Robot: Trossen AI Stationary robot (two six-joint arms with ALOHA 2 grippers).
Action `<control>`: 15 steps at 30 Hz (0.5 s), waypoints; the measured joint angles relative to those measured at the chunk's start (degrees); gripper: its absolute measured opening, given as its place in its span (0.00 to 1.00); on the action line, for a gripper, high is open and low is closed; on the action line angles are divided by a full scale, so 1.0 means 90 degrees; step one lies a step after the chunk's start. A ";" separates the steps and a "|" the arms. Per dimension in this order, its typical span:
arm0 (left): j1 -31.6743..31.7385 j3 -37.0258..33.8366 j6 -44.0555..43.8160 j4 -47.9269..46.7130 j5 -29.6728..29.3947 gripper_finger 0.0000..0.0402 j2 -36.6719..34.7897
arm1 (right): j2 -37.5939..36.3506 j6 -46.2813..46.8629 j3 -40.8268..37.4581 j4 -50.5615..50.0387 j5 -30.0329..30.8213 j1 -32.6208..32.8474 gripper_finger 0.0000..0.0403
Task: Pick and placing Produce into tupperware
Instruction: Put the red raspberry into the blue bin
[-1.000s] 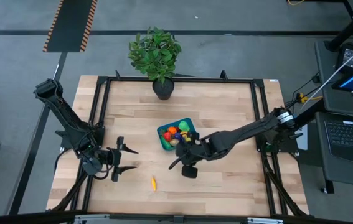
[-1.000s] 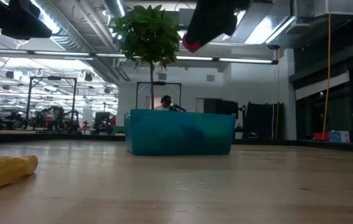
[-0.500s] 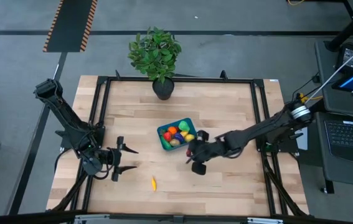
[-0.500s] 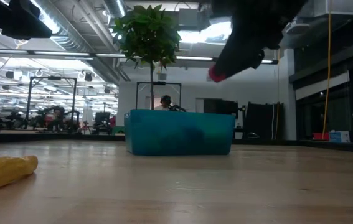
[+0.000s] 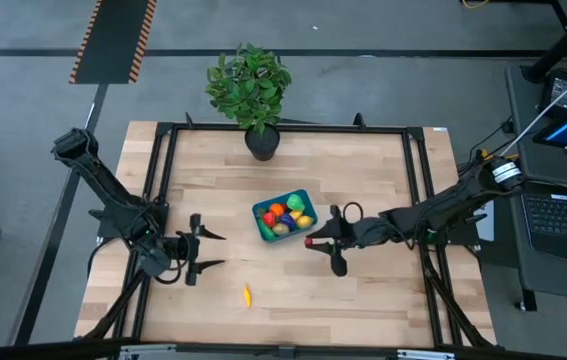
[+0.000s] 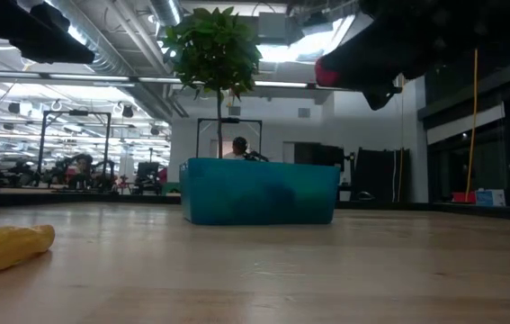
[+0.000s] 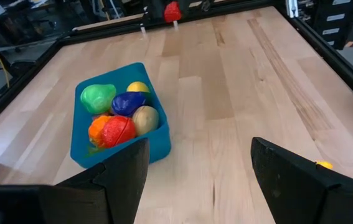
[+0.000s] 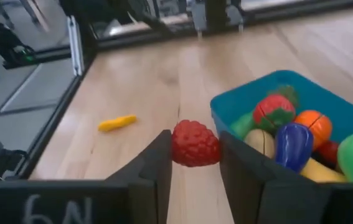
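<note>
The teal tupperware (image 5: 260, 226) sits mid-table holding several pieces of produce (image 7: 117, 118): green, purple, orange, red, yellow. One yellow piece (image 5: 246, 295) lies on the wood near the front edge. My right gripper (image 5: 313, 241) hovers just off the tupperware's near right corner, shut on a red berry (image 8: 195, 143). My left gripper (image 5: 218, 250) hangs open to the left of the tupperware, with nothing between its fingers (image 7: 126, 168). My right gripper pinches the red berry by its two sides (image 8: 177, 148) between its two fingers, at their free ends. The fingers come nearly level from the table's right side. The berry is lifted clear of the table, above the height of the tupperware's rim (image 6: 259, 164).
A leafy potted plant (image 5: 250, 85) stands in its dark pot (image 5: 261, 143) at the table's far edge. A black metal frame (image 5: 418, 200) runs around the tabletop. Bare wood lies right of and in front of the tupperware.
My right arm has drawn back toward the table's right edge, and its gripper has tipped from pointing steeply down over the tupperware's near corner to nearly level. It stays shut on the red berry, which has gone a little to the right.
</note>
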 joint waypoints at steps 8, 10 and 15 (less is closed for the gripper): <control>0.0074 0.0000 0.0000 -0.0002 0.0005 0.68 0.0000 | 0.0008 -0.0506 -0.0708 0.1800 -0.0001 -0.0012 0.27; 0.0074 0.0000 0.0000 -0.0005 0.0007 0.68 -0.0002 | 0.0008 -0.0549 -0.0732 0.1838 -0.0002 -0.0038 0.27; 0.0076 0.0000 0.0000 -0.0005 0.0007 0.68 0.0000 | 0.0008 -0.0460 -0.0742 0.1843 0.0094 -0.0193 0.27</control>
